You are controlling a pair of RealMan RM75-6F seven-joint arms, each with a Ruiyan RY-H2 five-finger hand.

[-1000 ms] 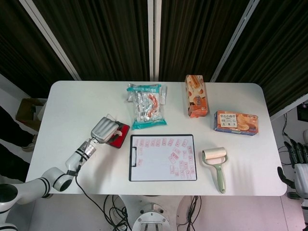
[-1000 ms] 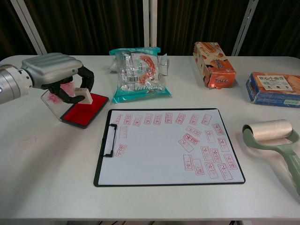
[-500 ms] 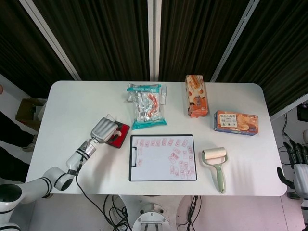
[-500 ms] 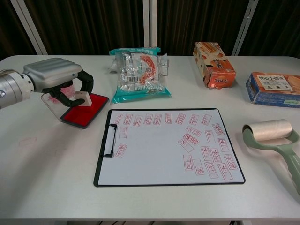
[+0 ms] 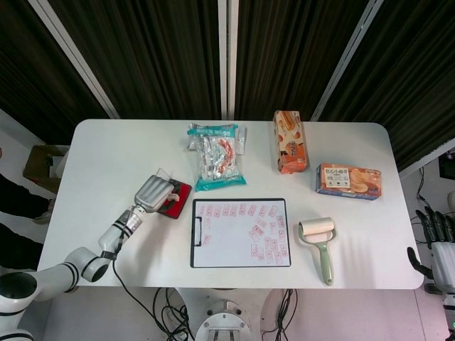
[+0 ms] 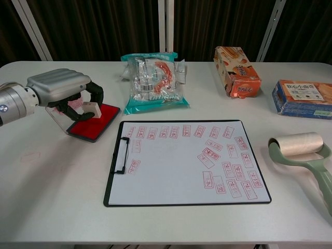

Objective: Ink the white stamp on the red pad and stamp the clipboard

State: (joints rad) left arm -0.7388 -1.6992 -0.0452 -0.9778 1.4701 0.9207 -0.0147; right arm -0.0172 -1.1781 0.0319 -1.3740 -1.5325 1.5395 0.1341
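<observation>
I have the left hand (image 6: 65, 91) curled over the white stamp (image 6: 91, 110), pinching it between the fingertips right above the red pad (image 6: 96, 126). The chest view suggests the stamp's base meets the ink, though I cannot be sure of contact from here. The pad sits just left of the clipboard (image 6: 187, 163), beyond its clip end, with its clear lid tilted up under my palm. The clipboard lies flat on the tabletop (image 6: 57, 197), its sheet covered in red stamp marks. Behind the clipboard is a snack bag (image 6: 153, 82); to its right rests a lint roller (image 6: 301, 148). My right hand (image 5: 439, 245) hangs off the tabletop's right edge, well away from the clipboard, fingers straight and apart, holding nothing.
</observation>
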